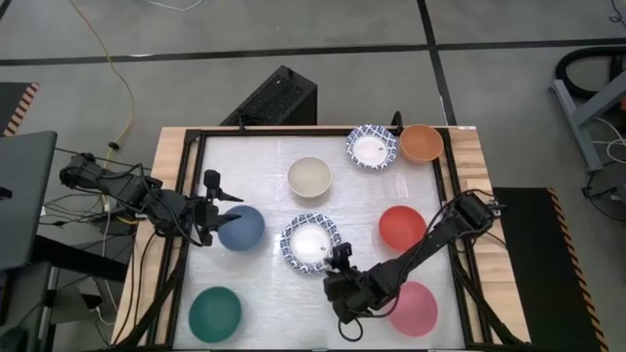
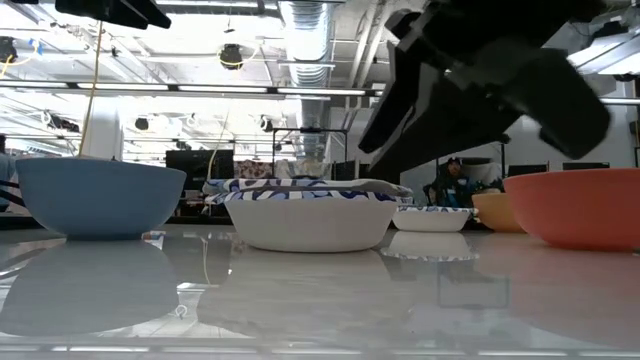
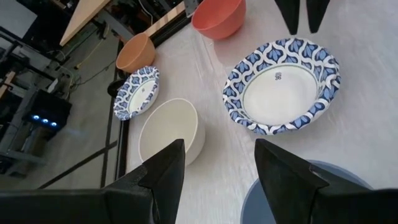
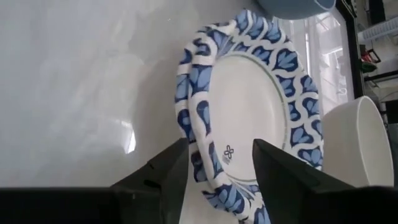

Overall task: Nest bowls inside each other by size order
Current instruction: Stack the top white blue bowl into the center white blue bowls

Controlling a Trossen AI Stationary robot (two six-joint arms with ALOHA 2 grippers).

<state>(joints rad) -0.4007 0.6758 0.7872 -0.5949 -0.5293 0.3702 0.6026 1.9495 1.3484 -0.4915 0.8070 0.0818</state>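
A blue-and-white patterned bowl (image 1: 310, 242) stands on its base at the table's middle; the low view shows a second patterned rim (image 2: 300, 186) lying in it. My right gripper (image 4: 217, 165) is open at this bowl's near right rim (image 4: 199, 155), both fingers still above it, slanting down. My left gripper (image 3: 217, 174) hangs open above the slate-blue bowl (image 1: 241, 228), at its left rim. Cream (image 1: 309, 177), orange (image 1: 422, 143), red (image 1: 402, 227), pink (image 1: 414, 308) and dark green (image 1: 215, 313) bowls and another patterned bowl (image 1: 372, 147) stand apart on the table.
A raised black frame (image 1: 293, 131) runs round the white tabletop. Bare surface lies between the dark green bowl and the right arm, and along the far left. A black box (image 1: 274, 98) stands behind the table.
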